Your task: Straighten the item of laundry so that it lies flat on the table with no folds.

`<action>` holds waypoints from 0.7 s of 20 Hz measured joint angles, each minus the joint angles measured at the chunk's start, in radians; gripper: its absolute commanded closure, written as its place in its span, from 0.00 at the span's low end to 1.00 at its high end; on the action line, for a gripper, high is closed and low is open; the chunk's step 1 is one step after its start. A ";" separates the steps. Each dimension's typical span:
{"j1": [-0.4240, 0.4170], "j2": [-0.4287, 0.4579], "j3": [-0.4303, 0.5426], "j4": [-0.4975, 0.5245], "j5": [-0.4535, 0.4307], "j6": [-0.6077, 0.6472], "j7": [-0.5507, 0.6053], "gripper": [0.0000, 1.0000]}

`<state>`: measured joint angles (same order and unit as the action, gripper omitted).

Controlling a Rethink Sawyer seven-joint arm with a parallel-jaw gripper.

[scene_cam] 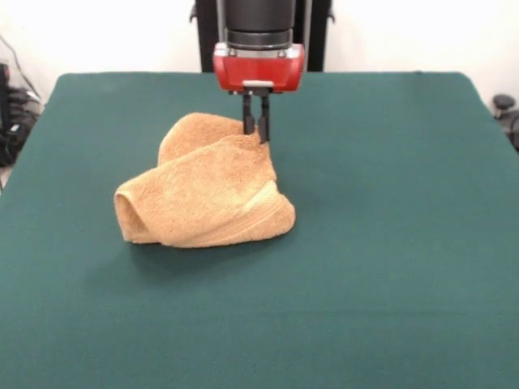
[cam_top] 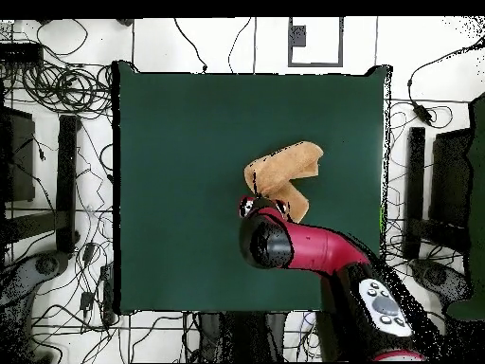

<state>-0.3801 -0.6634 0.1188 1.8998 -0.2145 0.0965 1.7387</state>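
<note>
The orange-tan towel (scene_cam: pixel 203 198) lies crumpled and folded over itself a little left of the middle of the green table (scene_cam: pixel 389 243). A woven band shows along its front right edge. My gripper (scene_cam: pixel 256 134) comes straight down at the towel's far top edge. Its two dark fingers are close together, pinching the cloth's raised edge. In the overhead view the towel (cam_top: pixel 284 171) lies right of the table's (cam_top: pixel 170 190) centre, and the arm's red and black head (cam_top: pixel 270 237) covers the towel's near edge and hides the fingers.
The arm's pedestal (scene_cam: pixel 259 32) stands behind the table's far edge. In the overhead view, cables and dark equipment (cam_top: pixel 57 171) lie on the floor around the table. Green cloth stretches wide on every side of the towel.
</note>
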 measured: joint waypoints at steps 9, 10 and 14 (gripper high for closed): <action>0.252 -0.025 -0.196 0.015 0.145 0.046 0.005 1.00; 0.282 -0.031 -0.218 0.016 0.163 0.064 0.007 1.00; 0.397 -0.070 -0.305 0.030 0.238 0.168 0.027 1.00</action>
<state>0.0167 -0.7331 -0.1858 1.9299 0.0233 0.2643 1.7661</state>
